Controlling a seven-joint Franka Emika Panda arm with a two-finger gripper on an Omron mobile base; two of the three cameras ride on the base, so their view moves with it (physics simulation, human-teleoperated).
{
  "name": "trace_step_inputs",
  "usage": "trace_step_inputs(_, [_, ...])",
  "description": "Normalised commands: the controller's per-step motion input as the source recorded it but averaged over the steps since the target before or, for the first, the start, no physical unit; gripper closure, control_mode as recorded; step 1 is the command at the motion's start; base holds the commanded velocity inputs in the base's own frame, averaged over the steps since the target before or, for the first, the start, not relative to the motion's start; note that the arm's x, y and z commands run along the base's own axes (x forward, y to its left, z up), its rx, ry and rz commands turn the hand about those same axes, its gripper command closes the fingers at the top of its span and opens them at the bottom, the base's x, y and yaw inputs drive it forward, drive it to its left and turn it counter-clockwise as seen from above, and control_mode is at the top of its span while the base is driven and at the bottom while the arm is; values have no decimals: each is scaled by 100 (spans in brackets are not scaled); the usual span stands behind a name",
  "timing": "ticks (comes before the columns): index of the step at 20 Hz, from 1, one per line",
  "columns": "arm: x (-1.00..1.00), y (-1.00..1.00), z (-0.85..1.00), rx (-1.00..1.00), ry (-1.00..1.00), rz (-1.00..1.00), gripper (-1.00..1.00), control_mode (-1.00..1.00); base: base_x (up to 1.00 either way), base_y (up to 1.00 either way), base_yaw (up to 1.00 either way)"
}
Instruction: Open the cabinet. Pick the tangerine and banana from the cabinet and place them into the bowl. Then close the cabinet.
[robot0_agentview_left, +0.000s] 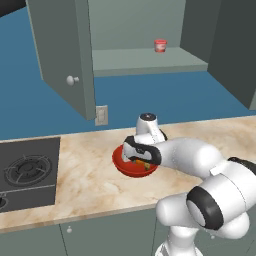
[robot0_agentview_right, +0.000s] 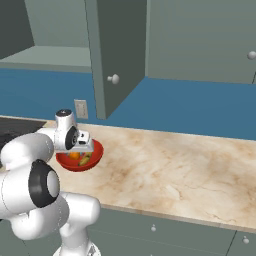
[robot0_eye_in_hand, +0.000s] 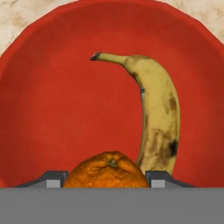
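Note:
The wide red bowl (robot0_agentview_left: 121, 166) (robot0_agentview_right: 98, 150) (robot0_eye_in_hand: 43, 109) sits on the marble counter below the cabinet (robot0_agentview_left: 62, 50) (robot0_agentview_right: 117, 50), whose doors both stand swung open. My gripper (robot0_agentview_left: 141, 160) (robot0_agentview_right: 80, 150) (robot0_eye_in_hand: 107, 179) hangs just over the bowl, pointing down into it. Its fingertips sit tight against either side of the tangerine (robot0_eye_in_hand: 107, 170) (robot0_agentview_right: 74, 156), shut on it low inside the bowl. The banana (robot0_eye_in_hand: 157, 118) (robot0_agentview_right: 86, 159) lies loose on the bowl's floor beside the tangerine.
A small red-and-white cup (robot0_agentview_left: 160, 45) stands on the open cabinet's shelf. A black hob (robot0_agentview_left: 27, 170) is set into the counter left of the bowl. A wall socket (robot0_agentview_left: 101, 115) is behind the bowl. Bare marble counter (robot0_agentview_right: 175, 165) stretches to the right.

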Motion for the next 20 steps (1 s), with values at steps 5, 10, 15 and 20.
trace_step_inputs(5, [2, 0, -1, -1, 4, 0, -100, -100, 0, 0, 0])
trace_step_inputs(10, [4, 0, 7, -1, 11, 0, -100, -100, 0, 0, 0])
trace_step_inputs(15, [-18, 0, 40, -8, -2, -2, -100, -100, 0, 0, 0])
trace_step_inputs(20, [-44, -15, 81, -8, -13, -3, -100, -100, 0, 0, 0])
